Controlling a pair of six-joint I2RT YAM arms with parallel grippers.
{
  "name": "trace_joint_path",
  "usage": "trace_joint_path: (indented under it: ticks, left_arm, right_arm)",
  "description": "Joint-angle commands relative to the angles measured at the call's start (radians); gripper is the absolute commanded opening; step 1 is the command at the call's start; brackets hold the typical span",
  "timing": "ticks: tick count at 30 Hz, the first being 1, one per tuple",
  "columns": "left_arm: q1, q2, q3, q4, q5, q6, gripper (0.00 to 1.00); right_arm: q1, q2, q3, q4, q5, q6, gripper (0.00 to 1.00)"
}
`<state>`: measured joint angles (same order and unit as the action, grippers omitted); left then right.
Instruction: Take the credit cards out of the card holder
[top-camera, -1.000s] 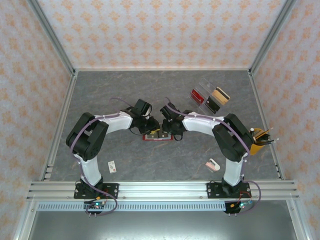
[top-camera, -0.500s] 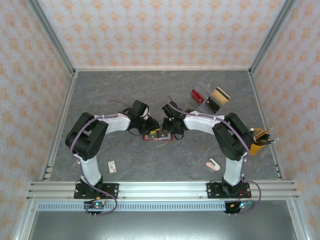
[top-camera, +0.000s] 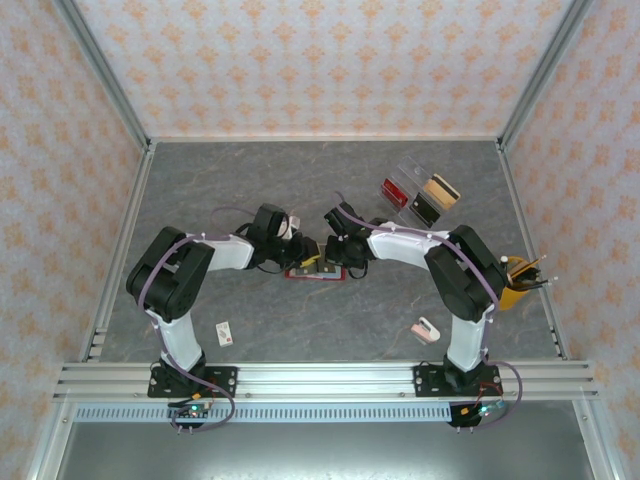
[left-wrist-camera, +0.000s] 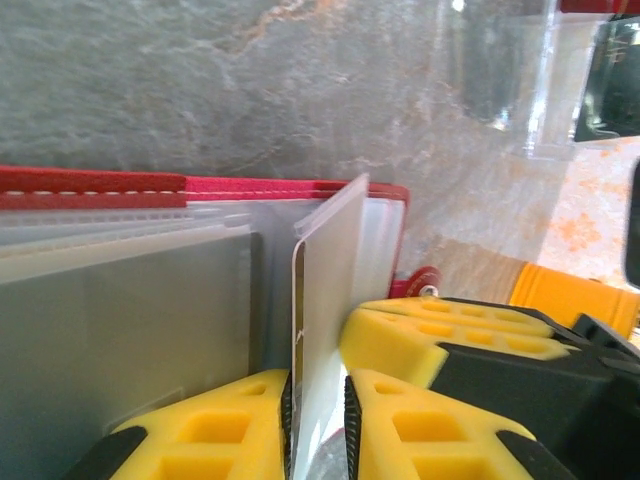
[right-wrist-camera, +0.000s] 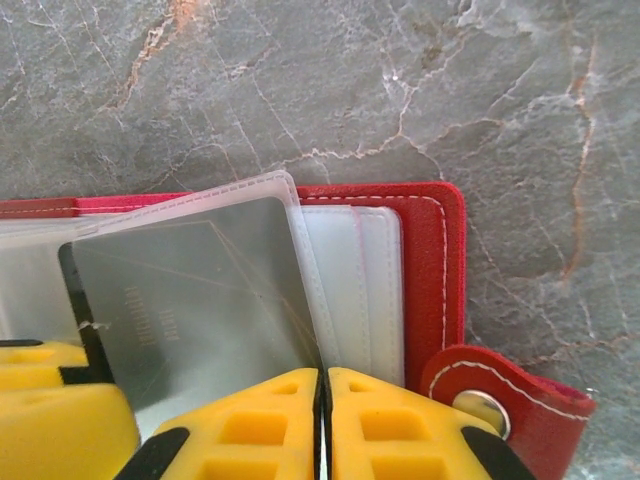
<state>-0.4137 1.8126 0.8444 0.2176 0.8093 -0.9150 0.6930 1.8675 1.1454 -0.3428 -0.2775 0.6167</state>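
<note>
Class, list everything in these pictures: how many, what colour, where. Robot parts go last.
card holder: one, red, table centre, open.
clear sleeves: several, translucent, inside the card holder.
credit cards: at least two seen, silvery grey, in sleeves.
clear tray: one, transparent, far right.
small white card: one, red mark, near left.
small pale object: one, pink-white, near right.
cup: one, orange-yellow, right edge.
table: one, grey marble, under everything.
left fingers: two, yellow, open around a sleeve.
right fingers: two, yellow, pinching a sleeve.
</note>
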Motion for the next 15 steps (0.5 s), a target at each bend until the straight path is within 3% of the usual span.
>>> trace_joint_path:
  ticks: [1,15]
  left_arm:
    - [-0.004,-0.049,-0.007,0.152,0.085,-0.022,0.23]
    - [0.022,-0.057,-0.031,0.138,0.088,-0.007,0.11]
  right_arm:
    - [-0.003,0.070,-0.017,-0.053,0.050,-0.004,0.11]
    - [-0.003,0.075,-0.019,-0.061,0.060,-0.008,0.11]
